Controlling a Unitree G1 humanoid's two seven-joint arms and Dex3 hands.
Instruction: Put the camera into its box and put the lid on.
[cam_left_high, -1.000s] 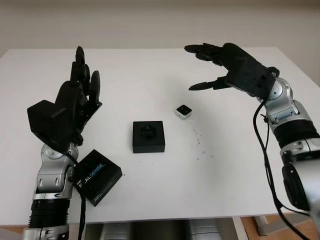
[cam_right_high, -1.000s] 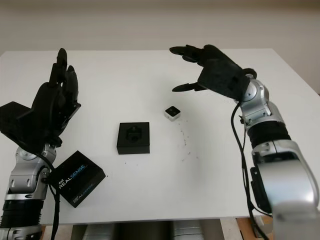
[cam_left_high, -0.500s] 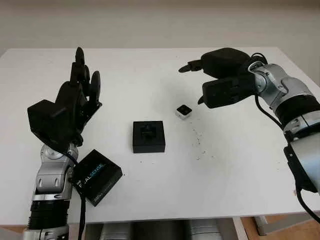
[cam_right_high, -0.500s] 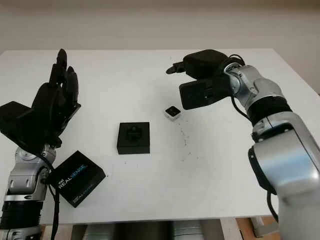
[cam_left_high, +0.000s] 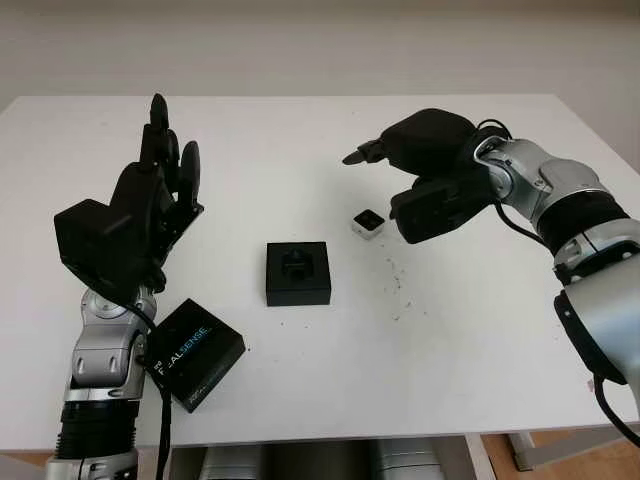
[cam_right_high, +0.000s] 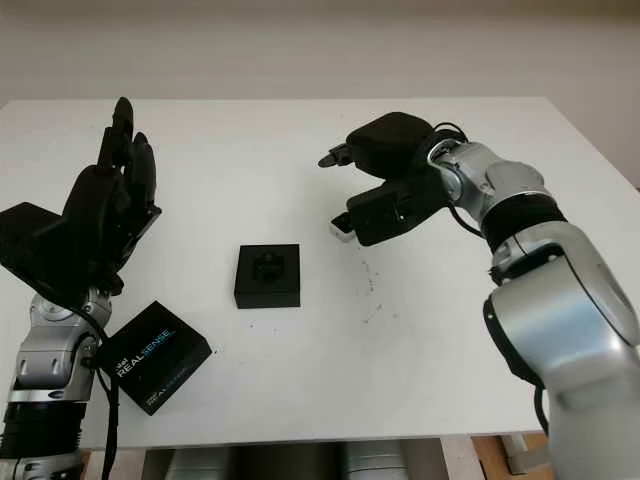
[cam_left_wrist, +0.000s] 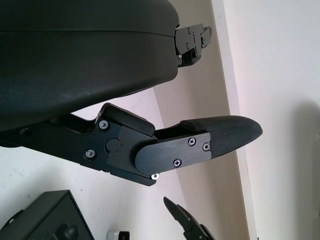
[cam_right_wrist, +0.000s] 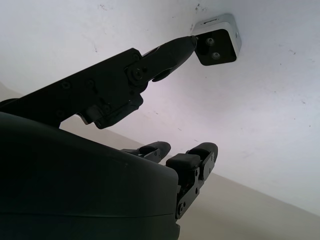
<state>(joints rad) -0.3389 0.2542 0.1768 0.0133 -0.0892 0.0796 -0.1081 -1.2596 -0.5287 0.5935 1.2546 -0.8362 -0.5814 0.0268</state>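
Observation:
The camera (cam_left_high: 368, 222), a small silver cube with a black face, lies on the white table (cam_left_high: 300, 150) to the right of the open black box (cam_left_high: 297, 272). My right hand (cam_left_high: 400, 186) hovers over the camera from the right, open and holding nothing. In the right wrist view its thumb tip (cam_right_wrist: 186, 45) lines up with the edge of the camera (cam_right_wrist: 218, 42), well above it. The black lid (cam_left_high: 195, 354), printed REALSENSE, lies near the front left. My left hand (cam_left_high: 152, 205) is raised at the left, open, above and behind the lid.
Small dark specks (cam_left_high: 397, 290) dot the table right of the box. The table's front edge (cam_left_high: 330, 437) runs just beyond the lid. In the left wrist view the box's corner (cam_left_wrist: 50, 220) shows beyond my left hand's finger (cam_left_wrist: 220, 135).
My right hand has swung left and down from high over the table's far right until it is over the camera. Left hand, box, lid and camera have not moved.

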